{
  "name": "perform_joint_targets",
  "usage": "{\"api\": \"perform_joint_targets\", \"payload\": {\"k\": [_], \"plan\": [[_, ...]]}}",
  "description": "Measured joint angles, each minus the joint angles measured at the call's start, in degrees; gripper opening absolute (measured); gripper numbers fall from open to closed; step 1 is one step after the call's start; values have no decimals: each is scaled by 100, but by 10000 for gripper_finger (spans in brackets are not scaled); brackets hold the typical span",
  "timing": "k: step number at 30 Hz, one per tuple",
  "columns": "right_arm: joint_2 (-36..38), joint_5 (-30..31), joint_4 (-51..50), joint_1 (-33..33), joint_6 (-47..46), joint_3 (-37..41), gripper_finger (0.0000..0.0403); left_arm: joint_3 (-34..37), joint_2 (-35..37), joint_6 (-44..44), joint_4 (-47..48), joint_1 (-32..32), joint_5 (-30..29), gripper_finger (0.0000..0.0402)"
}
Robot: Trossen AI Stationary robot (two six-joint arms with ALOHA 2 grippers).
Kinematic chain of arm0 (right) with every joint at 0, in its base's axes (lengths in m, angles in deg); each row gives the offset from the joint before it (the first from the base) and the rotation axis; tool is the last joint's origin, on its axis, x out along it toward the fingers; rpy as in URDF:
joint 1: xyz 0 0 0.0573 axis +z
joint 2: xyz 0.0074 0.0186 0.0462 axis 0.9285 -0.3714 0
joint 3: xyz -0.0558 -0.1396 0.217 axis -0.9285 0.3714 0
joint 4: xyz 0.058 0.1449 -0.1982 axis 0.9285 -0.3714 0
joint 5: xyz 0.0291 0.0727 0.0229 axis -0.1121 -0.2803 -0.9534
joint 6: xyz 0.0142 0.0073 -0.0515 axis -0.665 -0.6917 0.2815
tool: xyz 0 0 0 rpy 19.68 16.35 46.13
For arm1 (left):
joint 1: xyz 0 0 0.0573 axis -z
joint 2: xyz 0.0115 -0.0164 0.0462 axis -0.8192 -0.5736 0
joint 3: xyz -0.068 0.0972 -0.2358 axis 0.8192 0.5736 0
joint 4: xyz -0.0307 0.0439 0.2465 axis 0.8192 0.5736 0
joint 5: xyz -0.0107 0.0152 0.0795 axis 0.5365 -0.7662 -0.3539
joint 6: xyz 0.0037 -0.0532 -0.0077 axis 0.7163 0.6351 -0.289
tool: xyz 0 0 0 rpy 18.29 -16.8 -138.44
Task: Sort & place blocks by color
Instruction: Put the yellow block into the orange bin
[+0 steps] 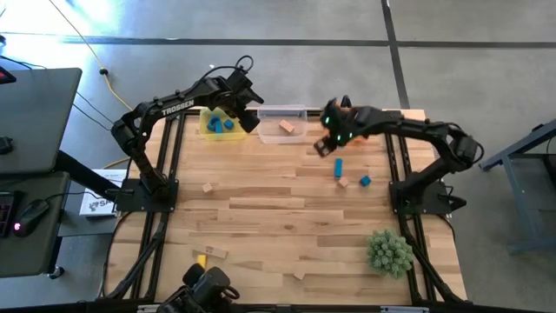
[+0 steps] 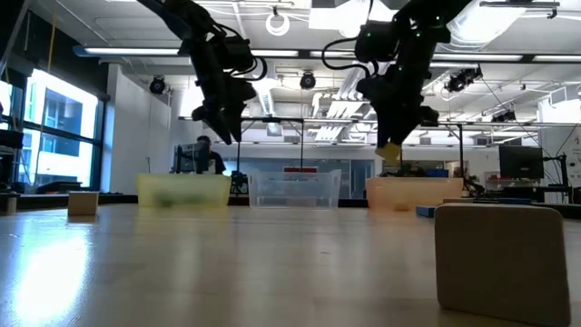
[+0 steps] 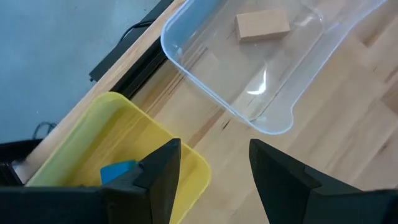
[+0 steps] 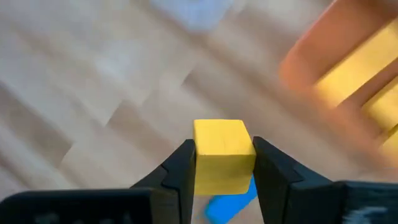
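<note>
My right gripper hangs above the table between the clear bin and the orange bin, shut on a yellow cube. The orange bin holds yellow blocks. My left gripper stands open with nothing in it, over the right end of the yellow bin, which holds blue blocks. A tan block lies flat in the clear bin. Two blue blocks and a tan one rest on the table below my right arm. My right gripper pinches the yellow cube by two opposite side faces between its two fingers. The fingers come from above, slanting steeply down. The cube is lifted clear of the table and shows below the fingertips in the low view.
A spiky green plant ball sits at the near right. Loose tan blocks and a yellow one lie toward the left and near edge. A large tan block stands close to the low camera. The table's middle is bare wood.
</note>
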State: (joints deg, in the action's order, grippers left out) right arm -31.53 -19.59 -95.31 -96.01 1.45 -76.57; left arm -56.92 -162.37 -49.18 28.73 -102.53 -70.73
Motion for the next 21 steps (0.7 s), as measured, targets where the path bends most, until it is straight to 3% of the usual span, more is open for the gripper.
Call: {"api": "perform_joint_targets", "payload": {"k": [10, 17, 21], "plan": [[-40, -5, 918, -1790, 2007, -93, 102, 0, 0, 873, -20, 0, 1, 182], [-340, -406, 1075, -2368, 2375, 201, 102, 0, 0, 1256, -24, -4, 1, 182], [-492, -343, 1067, -2518, 2480, 363, 102, 0, 0, 1457, -24, -4, 1, 182]]}}
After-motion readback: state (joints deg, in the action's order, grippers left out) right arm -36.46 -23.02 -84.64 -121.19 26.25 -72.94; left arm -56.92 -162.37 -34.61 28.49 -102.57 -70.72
